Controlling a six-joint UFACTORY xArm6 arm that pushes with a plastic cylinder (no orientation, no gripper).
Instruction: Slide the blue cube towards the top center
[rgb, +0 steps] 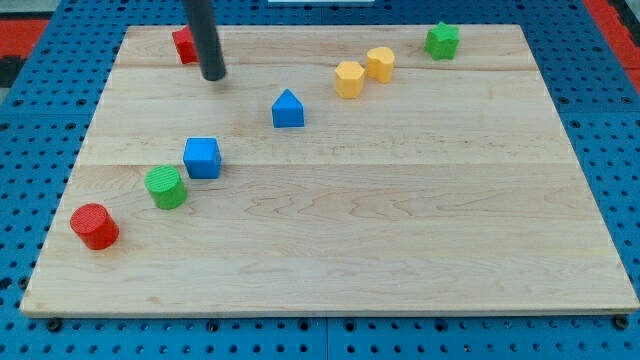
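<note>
The blue cube (202, 157) lies on the wooden board (400, 230) at the view's left middle, with a green cylinder (166, 187) just below-left of it. My tip (213, 76) is the lower end of the dark rod near the view's top left. It stands well above the blue cube and apart from it. A red block (183, 44) sits right behind the rod, partly hidden by it. A second blue block with a pointed top (288, 108) lies to the right of the tip.
A red cylinder (95, 225) lies at the lower left. Two yellow blocks (349, 78) (380, 63) sit side by side at the top centre-right. A green block (442, 40) is at the top right. A blue pegboard surrounds the board.
</note>
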